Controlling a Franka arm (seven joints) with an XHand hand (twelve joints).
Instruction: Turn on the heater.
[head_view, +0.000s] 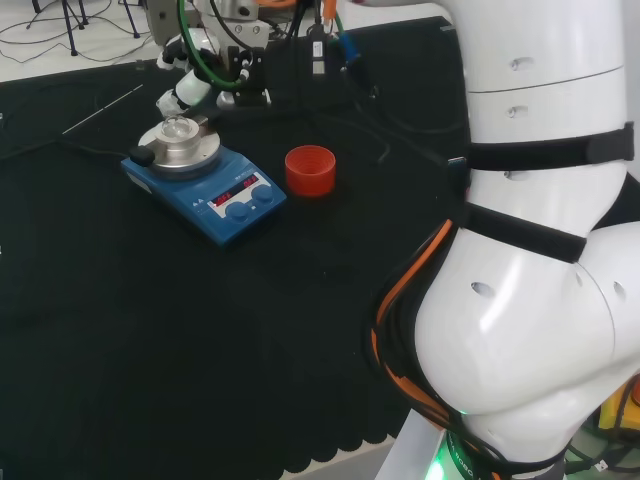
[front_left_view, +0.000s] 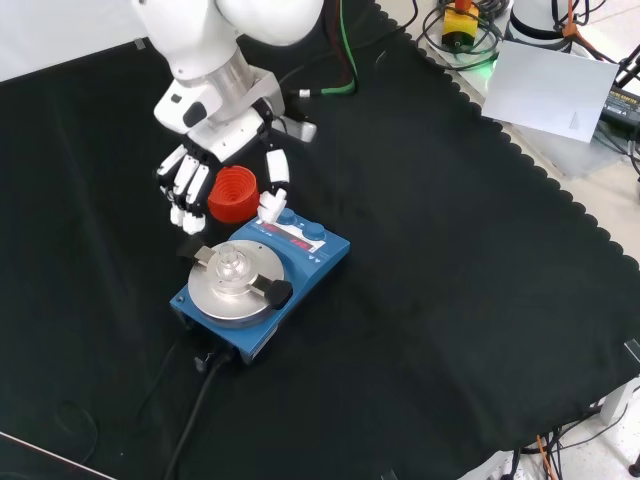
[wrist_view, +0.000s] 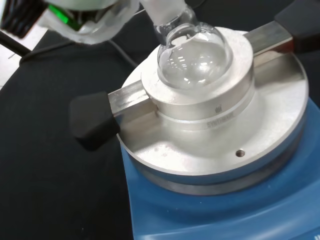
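My hand (front_left_view: 222, 160) hangs over the far end of the blue heater (front_left_view: 262, 282) in the front view, fingers straight and relaxed, holding nothing. One fingertip (front_left_view: 270, 207) seems right at the control panel edge, next to the blue knobs (front_left_view: 303, 228); it's actually well above the heater. The heater sits mid-cloth with a clear round flask (wrist_view: 194, 50) seated in the metal block (wrist_view: 200, 100) on its plate. A red ribbed ring (head_view: 310, 170) stands just beside it.

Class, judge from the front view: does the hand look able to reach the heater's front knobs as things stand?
Probably yes: the hand hovers beside the heater, its fingers not yet at the knobs, nothing between.
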